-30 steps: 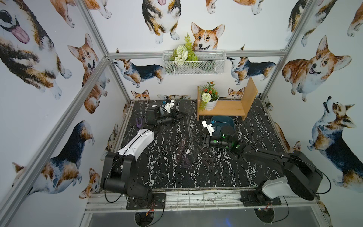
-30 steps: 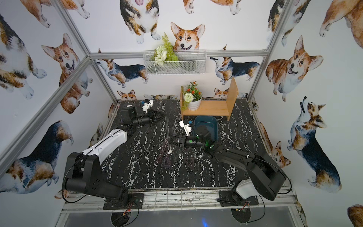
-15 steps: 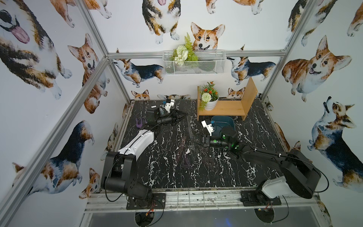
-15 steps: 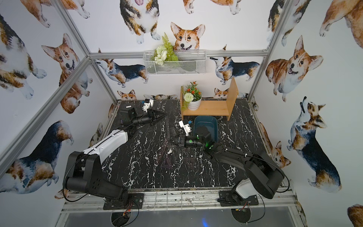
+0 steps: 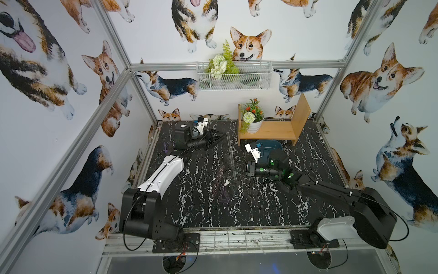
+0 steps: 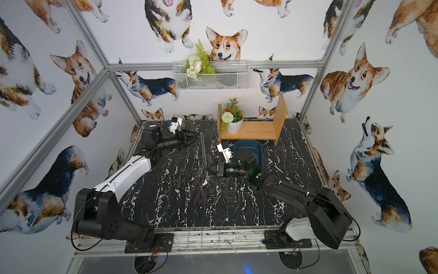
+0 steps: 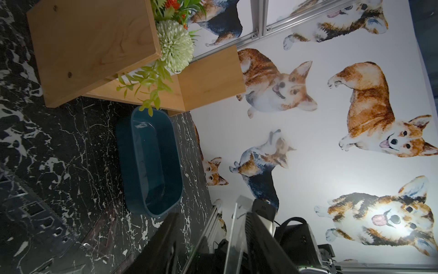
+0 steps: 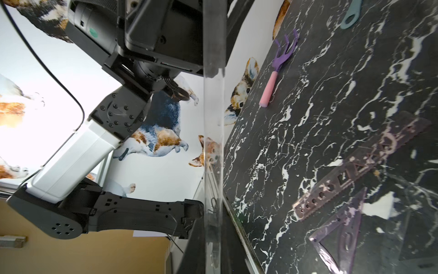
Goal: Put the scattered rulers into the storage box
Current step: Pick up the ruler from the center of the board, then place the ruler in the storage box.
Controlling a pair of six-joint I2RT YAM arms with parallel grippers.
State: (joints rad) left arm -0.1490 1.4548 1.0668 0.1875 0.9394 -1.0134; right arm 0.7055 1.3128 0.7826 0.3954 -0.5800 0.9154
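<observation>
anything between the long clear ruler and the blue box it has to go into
No object lies on the tabletop between the long clear ruler and the storage box. But the ruler's far end sits between the left gripper's open jaws, and the right gripper holds the near end.

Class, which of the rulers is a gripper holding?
The long clear straight ruler, clamped on edge in the right gripper. The purple-tinted rulers lie flat on the table, untouched.
</observation>
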